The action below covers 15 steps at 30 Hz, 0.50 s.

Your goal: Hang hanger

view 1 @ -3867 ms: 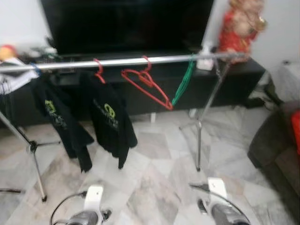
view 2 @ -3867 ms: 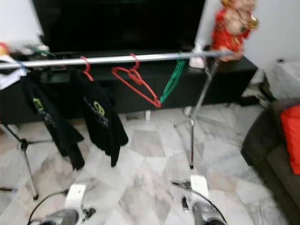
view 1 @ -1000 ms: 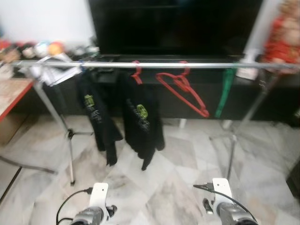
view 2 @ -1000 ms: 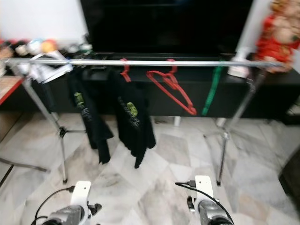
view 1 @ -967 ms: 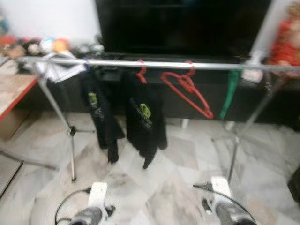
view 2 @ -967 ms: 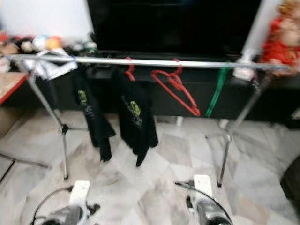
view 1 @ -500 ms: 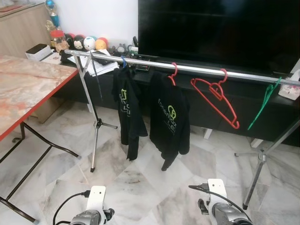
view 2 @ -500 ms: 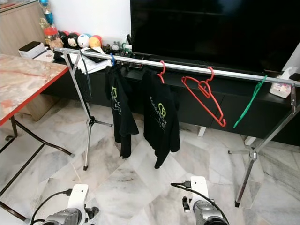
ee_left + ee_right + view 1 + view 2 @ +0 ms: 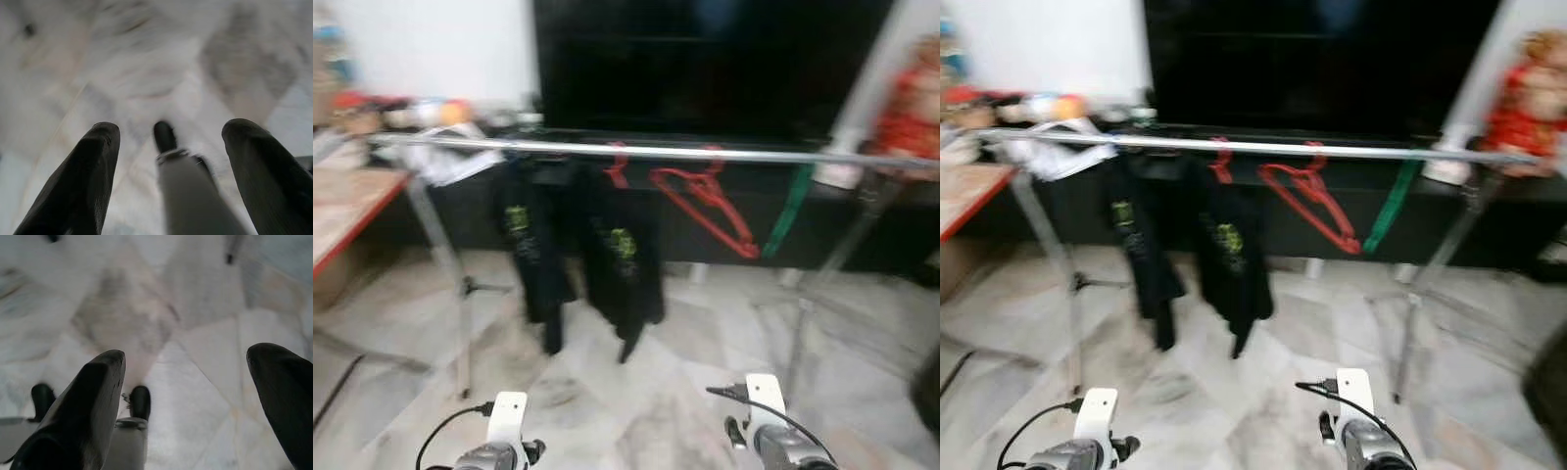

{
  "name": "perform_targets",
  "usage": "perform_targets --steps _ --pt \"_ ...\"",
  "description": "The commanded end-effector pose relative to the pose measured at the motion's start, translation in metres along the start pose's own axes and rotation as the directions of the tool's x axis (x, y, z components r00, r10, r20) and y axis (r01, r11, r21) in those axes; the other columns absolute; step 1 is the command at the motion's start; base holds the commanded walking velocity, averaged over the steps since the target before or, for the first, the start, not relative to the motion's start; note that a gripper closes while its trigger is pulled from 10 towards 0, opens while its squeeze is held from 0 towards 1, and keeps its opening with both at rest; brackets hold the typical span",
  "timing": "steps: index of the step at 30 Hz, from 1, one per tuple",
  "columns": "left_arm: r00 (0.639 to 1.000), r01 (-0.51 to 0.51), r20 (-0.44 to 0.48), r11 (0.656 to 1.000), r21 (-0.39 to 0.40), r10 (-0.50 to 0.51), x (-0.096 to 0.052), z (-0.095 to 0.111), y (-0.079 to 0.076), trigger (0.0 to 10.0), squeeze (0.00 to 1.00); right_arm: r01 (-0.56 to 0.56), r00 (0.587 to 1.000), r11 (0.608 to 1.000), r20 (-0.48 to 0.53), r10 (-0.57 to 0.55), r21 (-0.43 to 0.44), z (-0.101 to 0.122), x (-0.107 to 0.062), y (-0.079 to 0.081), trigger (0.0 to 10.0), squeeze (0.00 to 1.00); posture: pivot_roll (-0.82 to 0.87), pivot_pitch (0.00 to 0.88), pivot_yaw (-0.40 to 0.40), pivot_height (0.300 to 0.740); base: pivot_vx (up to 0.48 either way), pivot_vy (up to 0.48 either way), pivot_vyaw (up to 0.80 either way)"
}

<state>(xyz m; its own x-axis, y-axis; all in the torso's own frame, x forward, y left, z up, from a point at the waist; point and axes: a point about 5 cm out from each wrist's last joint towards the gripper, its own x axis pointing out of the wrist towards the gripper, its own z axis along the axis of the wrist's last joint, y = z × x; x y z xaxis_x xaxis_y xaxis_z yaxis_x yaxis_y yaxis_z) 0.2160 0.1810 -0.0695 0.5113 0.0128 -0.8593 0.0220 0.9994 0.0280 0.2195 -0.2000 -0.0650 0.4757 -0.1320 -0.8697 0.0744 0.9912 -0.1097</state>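
Observation:
A silver clothes rail [image 9: 636,152] spans the blurred eye views. On it hang an empty red hanger [image 9: 705,204], a green hanger [image 9: 789,211] to its right, and a red hanger [image 9: 618,167] carrying a black shirt [image 9: 623,262], with another black shirt [image 9: 530,247] to the left. Both arms hang low at the bottom edge. My left gripper [image 9: 168,142] is open over the marble floor, with nothing between its fingers. My right gripper [image 9: 193,367] is open too, also above bare floor.
A large black TV [image 9: 705,59] stands on a dark cabinet behind the rail. A red-edged table [image 9: 347,201] is at the left and a red figurine [image 9: 913,103] at the right. The rail's tripod legs [image 9: 460,294] stand on the marble floor [image 9: 646,382].
The camera has swung to the right and the picture has blurred: the rail and hangers now sit more central and the table has slid mostly off the left. Both arms stay low.

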Motion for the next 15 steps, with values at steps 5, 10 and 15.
perform_targets --steps 5,10,15 --pt "1.000 0.006 0.004 1.000 0.011 -0.006 0.0002 0.0024 -0.0018 10.0 0.00 0.004 1.000 1.000 0.000 -0.004 -0.001 0.0019 -0.0001 -0.0019 10.0 0.00 -0.01 0.000 -0.043 0.740 0.439 0.000 -0.78" --pt "1.000 0.005 0.004 1.000 0.012 -0.005 0.0002 0.0025 -0.0017 10.0 0.00 0.003 1.000 1.000 0.008 -0.003 -0.004 0.0025 -0.0001 -0.0019 10.0 0.00 -0.01 0.000 -0.043 0.740 0.439 0.000 -0.16" --pt "1.000 0.003 0.006 1.000 0.012 -0.004 0.0002 0.0030 -0.0015 10.0 0.00 0.004 1.000 1.000 0.013 -0.004 -0.010 0.0032 -0.0001 -0.0019 10.0 0.00 -0.01 0.000 -0.043 0.740 0.439 0.000 0.00"
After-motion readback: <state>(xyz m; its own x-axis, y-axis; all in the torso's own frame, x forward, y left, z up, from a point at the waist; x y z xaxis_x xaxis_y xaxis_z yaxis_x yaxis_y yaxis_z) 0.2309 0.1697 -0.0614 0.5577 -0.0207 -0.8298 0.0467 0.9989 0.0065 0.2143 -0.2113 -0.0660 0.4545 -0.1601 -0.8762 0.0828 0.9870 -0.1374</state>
